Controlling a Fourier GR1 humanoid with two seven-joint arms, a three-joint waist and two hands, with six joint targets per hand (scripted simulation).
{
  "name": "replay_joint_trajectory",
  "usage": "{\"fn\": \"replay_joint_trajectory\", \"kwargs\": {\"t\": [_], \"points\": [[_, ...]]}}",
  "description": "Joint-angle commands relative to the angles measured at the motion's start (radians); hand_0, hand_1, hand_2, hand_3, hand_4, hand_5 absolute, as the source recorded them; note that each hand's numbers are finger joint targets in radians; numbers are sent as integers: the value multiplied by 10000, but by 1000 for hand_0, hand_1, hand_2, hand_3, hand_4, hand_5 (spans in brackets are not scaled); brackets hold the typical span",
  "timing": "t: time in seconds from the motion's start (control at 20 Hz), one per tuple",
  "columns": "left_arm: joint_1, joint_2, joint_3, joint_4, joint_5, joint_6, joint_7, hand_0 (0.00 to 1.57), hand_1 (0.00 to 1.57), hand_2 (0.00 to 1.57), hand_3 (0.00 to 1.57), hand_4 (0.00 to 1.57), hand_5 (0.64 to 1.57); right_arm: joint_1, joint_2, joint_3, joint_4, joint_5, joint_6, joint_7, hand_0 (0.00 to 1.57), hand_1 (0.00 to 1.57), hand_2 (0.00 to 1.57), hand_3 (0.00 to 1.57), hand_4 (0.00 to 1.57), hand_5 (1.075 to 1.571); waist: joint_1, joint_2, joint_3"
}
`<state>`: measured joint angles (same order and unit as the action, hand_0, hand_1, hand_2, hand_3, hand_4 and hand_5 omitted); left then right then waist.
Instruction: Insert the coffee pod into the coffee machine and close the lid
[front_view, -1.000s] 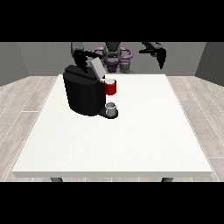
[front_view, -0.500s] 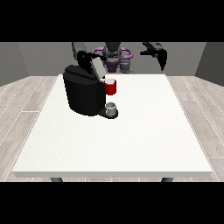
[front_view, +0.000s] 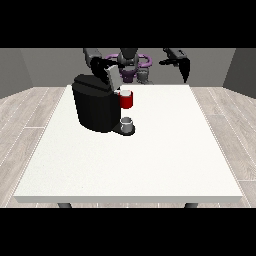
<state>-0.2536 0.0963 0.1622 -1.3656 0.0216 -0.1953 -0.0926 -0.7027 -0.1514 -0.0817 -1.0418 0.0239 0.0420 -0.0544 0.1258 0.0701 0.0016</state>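
I see the boxy black coffee machine (front_view: 96, 107) at upper left of the white worktop (front_view: 150, 160), its red pod holder (front_view: 127, 100) exposed, lid (front_view: 111, 75) raised. The hand at the view's left (front_view: 102, 63) sits by the lid; the hand at the view's right (front_view: 176, 57) hangs apart. Fingers: cannot tell for either. I judge the lid stiff and hinged, best pressed on top.

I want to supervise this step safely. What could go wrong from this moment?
1. The hand at the view's left is close behind the coffee machine; it might bump the raised lid.
2. The red pod holder juts out over the small cup, so a push on the machine might shift both.
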Motion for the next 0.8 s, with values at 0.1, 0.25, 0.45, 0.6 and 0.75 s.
{"fn": "replay_joint_trajectory", "kwargs": {"t": [0.1, 0.25, 0.45, 0.6, 0.75], "points": [[-393, 460, 356, 234, 340, -215, 384, 0, 0, 0, 0, 158, 1571, -487, 399, 776, -108, 639, -177, 378, 0, 0, 0, 0, 61, 1571, 205, -139, -19], [-426, 32, -107, 103, -88, 187, 292, 0, 0, 0, 0, 148, 1571, -722, 320, 778, -107, 789, -359, 238, 0, 0, 0, 0, 125, 1571, 375, 86, -17], [-421, 70, -50, 183, -43, 141, 39, 0, 0, 0, 0, 181, 1571, -670, 10, 845, -296, 754, -8, 321, 0, 0, 0, 0, 110, 1571, 445, 244, -16], [-551, 137, -31, 342, 119, -135, -214, 0, 0, 0, 0, 0, 1571, -837, 199, 942, -549, 912, -406, 380, 0, 0, 0, 0, 73, 1571, 504, 423, -20], [-772, 109, -222, -74, 38, -111, -83, 0, 0, 0, 0, 121, 1571, -866, 267, 807, -643, 707, -456, 238, 0, 0, 0, 0, 30, 1571, 917, 366, -13]]}}
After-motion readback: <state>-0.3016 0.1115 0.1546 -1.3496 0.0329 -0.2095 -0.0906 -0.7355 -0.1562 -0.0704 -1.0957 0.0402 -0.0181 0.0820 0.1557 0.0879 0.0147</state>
